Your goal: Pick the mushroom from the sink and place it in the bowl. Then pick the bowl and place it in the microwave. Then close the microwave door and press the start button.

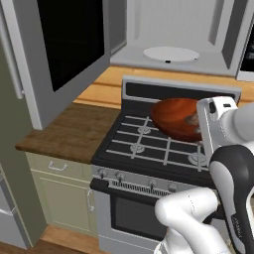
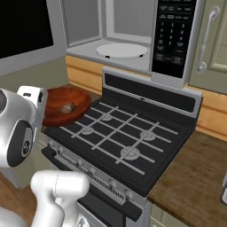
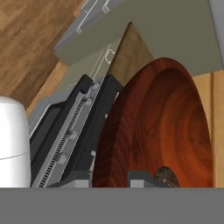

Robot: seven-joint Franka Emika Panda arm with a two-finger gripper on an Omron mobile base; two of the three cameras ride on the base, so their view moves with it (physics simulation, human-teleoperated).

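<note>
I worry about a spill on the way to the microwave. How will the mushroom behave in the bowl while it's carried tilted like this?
The mushroom is a small rounded lump lying loose, so it will probably roll toward the low side. The bowl looks glossy and shallow, giving little friction or wall to stop it. The end effector pinches one rim, so the bowl may sag further.

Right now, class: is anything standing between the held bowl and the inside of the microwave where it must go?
Nothing visible blocks it. The bowl, mushroom inside, hangs over the stove. The microwave above is open, its door swung aside and only the turntable within.
</note>
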